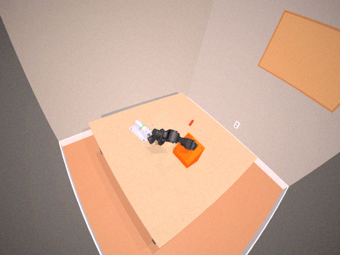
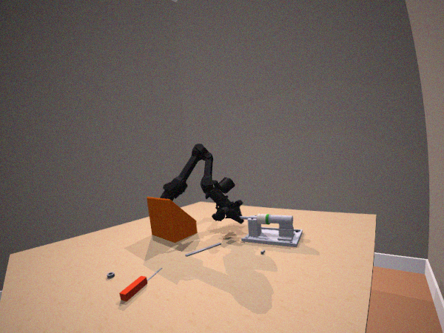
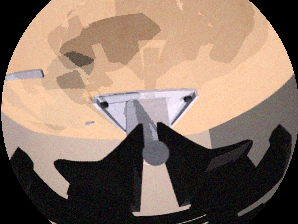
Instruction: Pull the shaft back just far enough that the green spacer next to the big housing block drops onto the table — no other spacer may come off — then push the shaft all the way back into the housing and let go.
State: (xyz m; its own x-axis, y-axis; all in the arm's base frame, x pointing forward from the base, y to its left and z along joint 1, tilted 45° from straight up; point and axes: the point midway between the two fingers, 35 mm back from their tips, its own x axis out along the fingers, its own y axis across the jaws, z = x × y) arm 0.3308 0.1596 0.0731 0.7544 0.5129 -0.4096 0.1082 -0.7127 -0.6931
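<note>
My gripper is shut on the grey shaft, near its free end, just outside the small support. The shaft runs level through the support towards the big grey housing block. The green spacer is on the shaft line, up against the housing's round barrel. Cream spacers sit between it and the support; their exact number is unclear. No spacer shows on the table. In the wrist view the spacers are hidden.
The grey base plate carries support and housing. An orange wedge block stands under the arm. A grey rod, a red-handled screwdriver, a nut and a small bolt lie on the table.
</note>
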